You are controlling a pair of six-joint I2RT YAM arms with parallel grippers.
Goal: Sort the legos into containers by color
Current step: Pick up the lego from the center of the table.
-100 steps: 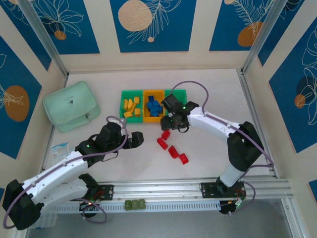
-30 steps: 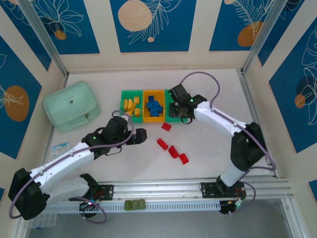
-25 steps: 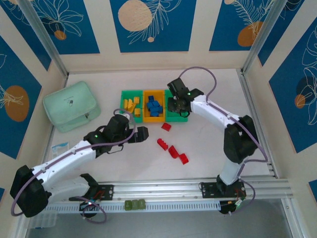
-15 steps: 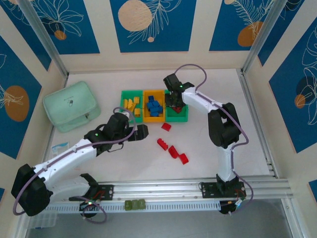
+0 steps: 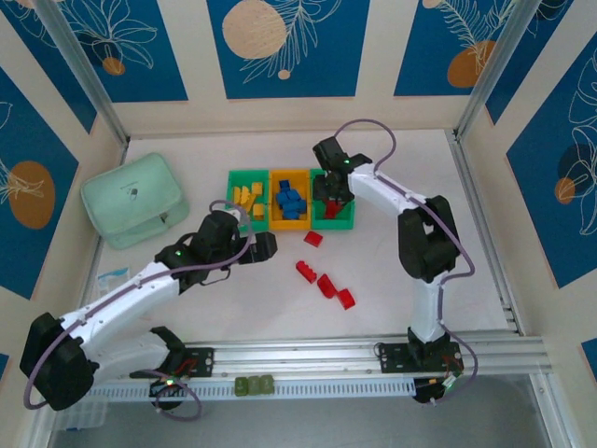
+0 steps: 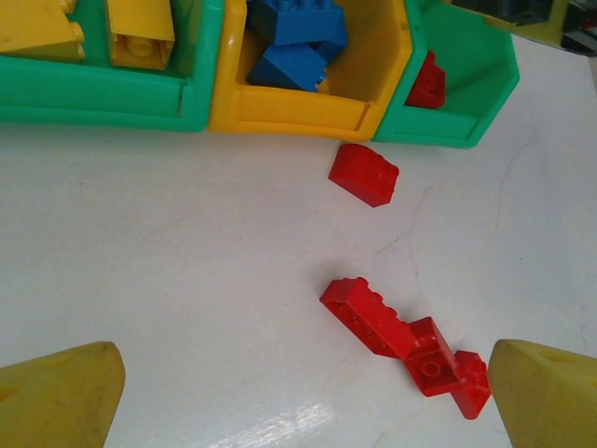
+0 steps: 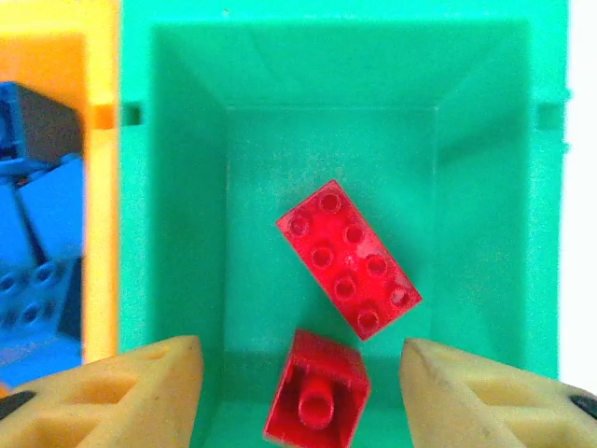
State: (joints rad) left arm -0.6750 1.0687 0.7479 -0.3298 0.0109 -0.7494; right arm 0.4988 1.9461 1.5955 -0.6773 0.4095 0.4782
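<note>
Red legos [image 7: 347, 271] in green bin [image 7: 485, 187], right hand [image 7: 300, 383] released above, left hand [image 6: 303, 397] released over open table [image 6: 168, 261]

The containers [image 6: 289, 112] are green, orange, green; the legos [image 6: 364, 174] yellow, blue, red; the table [image 6: 187, 233] white.

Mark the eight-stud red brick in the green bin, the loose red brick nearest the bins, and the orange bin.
eight-stud red brick [image 7: 348, 272]: right wrist view, studded top.
loose red brick [image 6: 364, 175]: left wrist view, upper face.
orange bin [image 6: 289, 112]: left wrist view, front wall.
</note>
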